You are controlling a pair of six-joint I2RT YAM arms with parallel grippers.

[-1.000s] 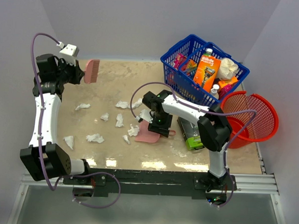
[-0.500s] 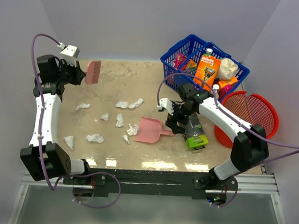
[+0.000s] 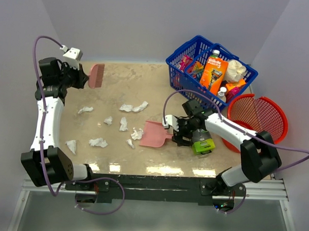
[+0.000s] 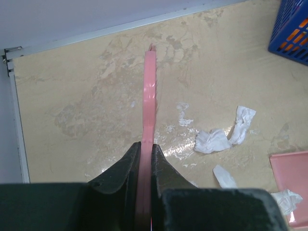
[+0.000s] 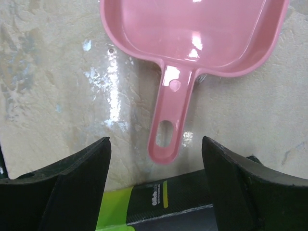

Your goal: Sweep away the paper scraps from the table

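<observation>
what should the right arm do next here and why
Probably lower the open right pincer and close it on the handle of the pink dustpan, which lies between its fingers; the left pincer grips the brush, and paper scraps sit at the pan's mouth.

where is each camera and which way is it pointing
Top external: above and behind the robot, looking down on the table; left arm and right arm show.
Left wrist: on the left arm, facing down across the table's far-left corner; its fingers clamp the pink brush.
Right wrist: on the right arm, facing down at the handle of the pink dustpan, between its open fingers.
Shared: the dustpan shows in all three; paper scraps in top and left wrist.
</observation>
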